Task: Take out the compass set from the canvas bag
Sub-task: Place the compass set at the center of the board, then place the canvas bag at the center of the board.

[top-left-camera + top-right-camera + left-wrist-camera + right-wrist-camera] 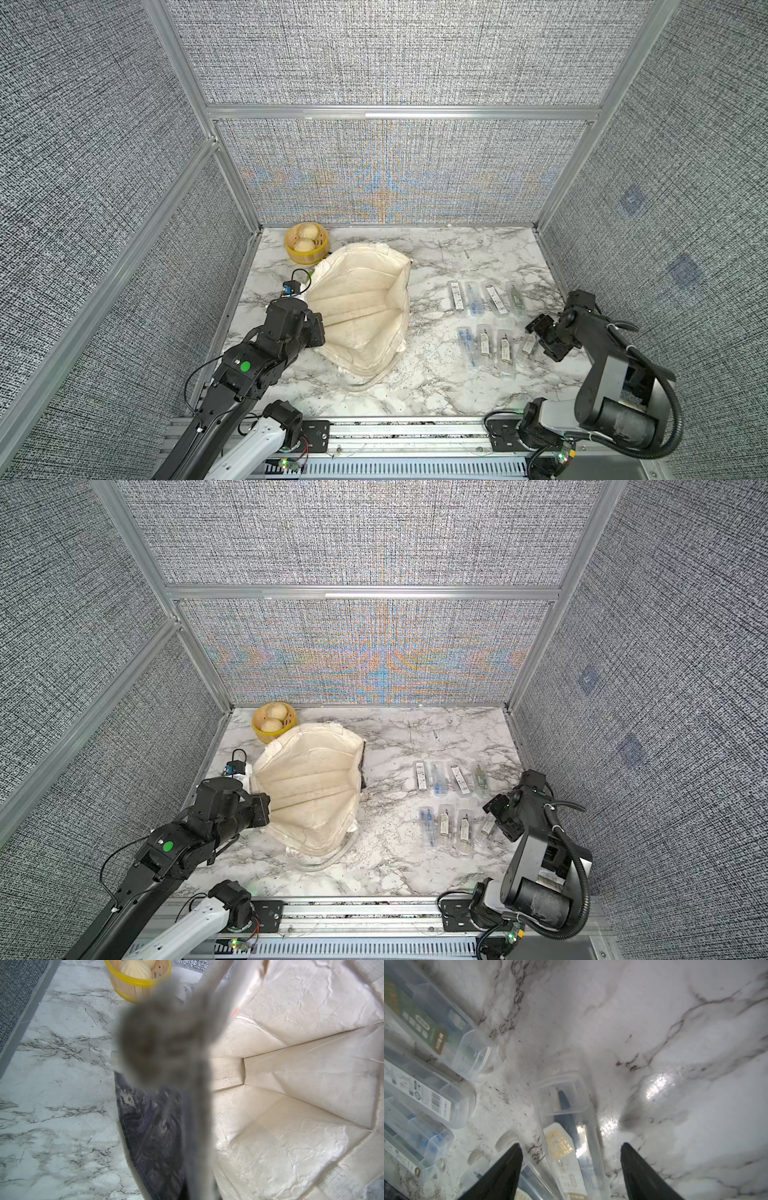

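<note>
While our right gripper stands spread, gripping nothing, astride a clear compass set lying on the marble table, our left gripper is closed on the rim of the canvas bag, its fingers lost behind blurred grey cloth.

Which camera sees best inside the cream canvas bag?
The left wrist view: it looks straight into the cream canvas bag. Both top views show its interior smaller, from above; the right wrist view misses it.

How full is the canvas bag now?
Empty, as far as visible: the canvas bag gapes open, left wrist view showing only bare cream lining.
</note>
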`<state>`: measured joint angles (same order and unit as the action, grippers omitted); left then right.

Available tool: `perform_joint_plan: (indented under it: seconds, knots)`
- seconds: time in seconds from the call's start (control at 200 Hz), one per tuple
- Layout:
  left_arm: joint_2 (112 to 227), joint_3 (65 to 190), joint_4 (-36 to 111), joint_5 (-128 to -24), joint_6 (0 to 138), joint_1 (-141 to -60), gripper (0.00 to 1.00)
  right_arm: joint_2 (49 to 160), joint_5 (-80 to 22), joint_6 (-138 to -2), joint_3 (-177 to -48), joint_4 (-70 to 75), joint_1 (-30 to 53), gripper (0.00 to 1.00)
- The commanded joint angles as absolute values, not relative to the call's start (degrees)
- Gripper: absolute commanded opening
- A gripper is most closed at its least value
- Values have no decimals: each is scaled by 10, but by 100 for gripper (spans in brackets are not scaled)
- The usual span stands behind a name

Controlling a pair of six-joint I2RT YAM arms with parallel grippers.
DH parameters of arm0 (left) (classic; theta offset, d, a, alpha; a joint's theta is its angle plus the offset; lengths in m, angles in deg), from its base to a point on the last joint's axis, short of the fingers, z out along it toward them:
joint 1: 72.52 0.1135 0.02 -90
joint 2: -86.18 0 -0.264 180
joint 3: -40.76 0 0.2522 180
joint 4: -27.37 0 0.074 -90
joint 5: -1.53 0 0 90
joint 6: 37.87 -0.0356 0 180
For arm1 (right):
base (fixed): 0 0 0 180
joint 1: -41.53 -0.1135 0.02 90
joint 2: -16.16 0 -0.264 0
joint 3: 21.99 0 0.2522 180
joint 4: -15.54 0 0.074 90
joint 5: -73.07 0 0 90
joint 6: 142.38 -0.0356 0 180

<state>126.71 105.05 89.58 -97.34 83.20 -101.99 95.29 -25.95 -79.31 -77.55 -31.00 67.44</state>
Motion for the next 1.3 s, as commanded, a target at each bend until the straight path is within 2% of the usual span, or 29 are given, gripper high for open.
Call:
perform_joint_plan:
  seconds: [0.0,0.29,0.605,0.755,0.86,0.99,1.16,1.296]
  knots:
    - [1269,1052,875,-969,824,-1018,0,975,-276,-787,-785,-289,668,74]
    - [1268,1059,881,-966,829,-1017,0,997,-285,-795,-792,-276,618,71]
    - [1269,1060,881,-959,835,-1018,0,993,-264,-774,-800,-272,613,69]
    - [1276,1075,892,-954,839,-1017,0,939,-230,-767,-849,-329,590,69]
    - [1288,1105,913,-949,846,-1017,0,850,-206,-753,-910,-382,503,69]
    - [1305,1148,950,-948,861,-1017,0,808,-183,-782,-1036,-474,315,64]
    - [1313,1181,984,-952,885,-1017,0,849,-97,-857,-1130,-507,55,61]
    - [1310,1189,993,-956,904,-1017,0,930,-74,-852,-1155,-498,-24,65]
